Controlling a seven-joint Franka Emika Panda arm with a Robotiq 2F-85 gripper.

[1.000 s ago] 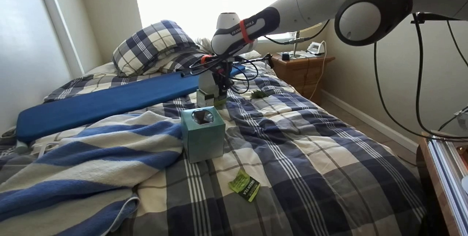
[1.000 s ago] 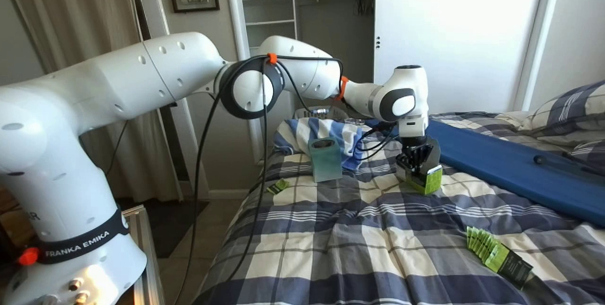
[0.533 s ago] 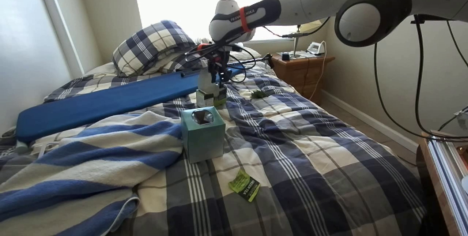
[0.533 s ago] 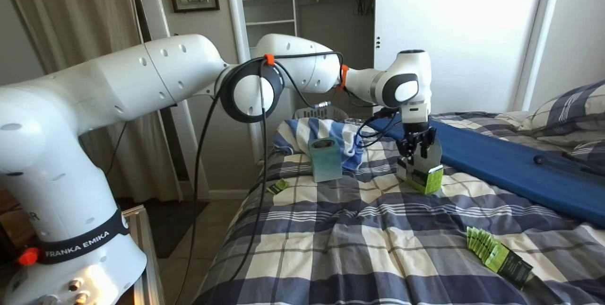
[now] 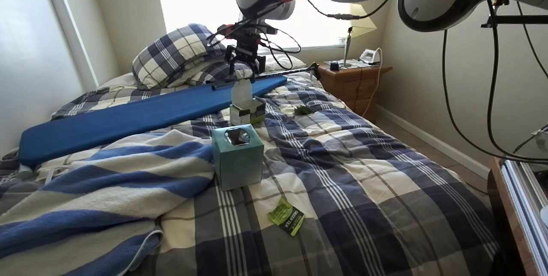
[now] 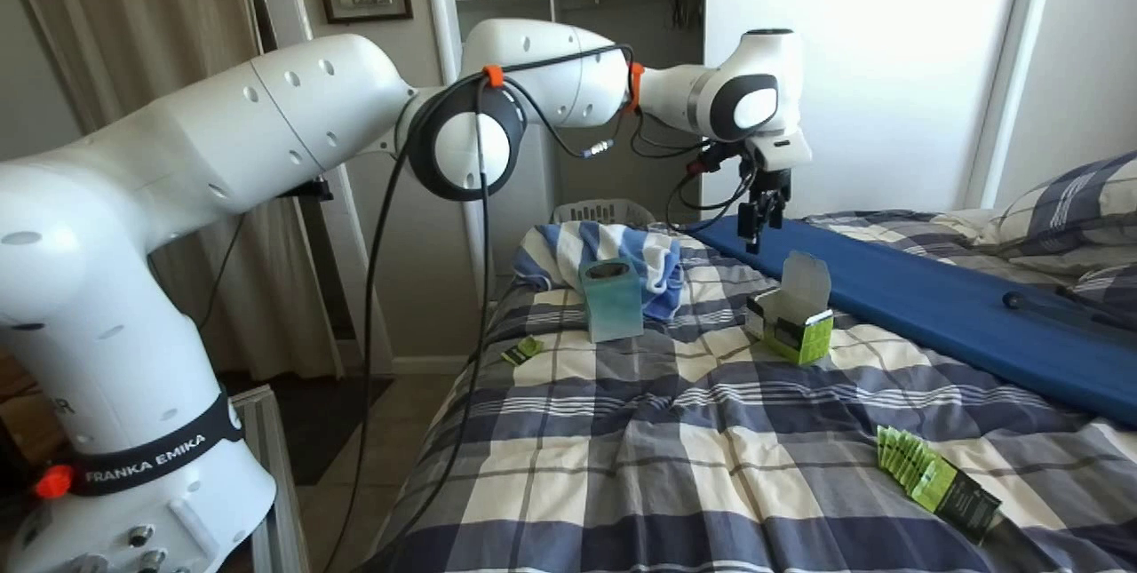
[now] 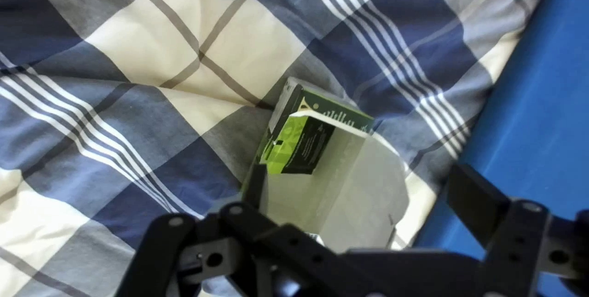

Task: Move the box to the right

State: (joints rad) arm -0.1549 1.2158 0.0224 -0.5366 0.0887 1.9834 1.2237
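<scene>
The box [image 5: 252, 113] is a small green carton with a pale flap standing up. It rests on the plaid bed, behind the tissue box in that exterior view, and beside the ironing board in an exterior view [image 6: 804, 340]. From above, in the wrist view, the box [image 7: 294, 200] shows its pale inside and a lime-and-black printed patch at its upper end. My gripper [image 5: 242, 72] hangs above the box, apart from it, in both exterior views. Its fingers are spread wide in the wrist view, the left finger [image 7: 256, 184] overlapping the box's edge in the picture. Nothing is held.
A teal tissue box [image 5: 239, 169] stands on the bed next to a blue-striped towel [image 5: 128, 186]. Behind the box lies a blue ironing board [image 6: 959, 324]. Fanned green packets [image 6: 933, 484] and a single green packet [image 5: 286, 217] lie on the cover.
My gripper has risen up out of the box, turned somewhat, and its jaws have spread apart. The box stays where it was.
</scene>
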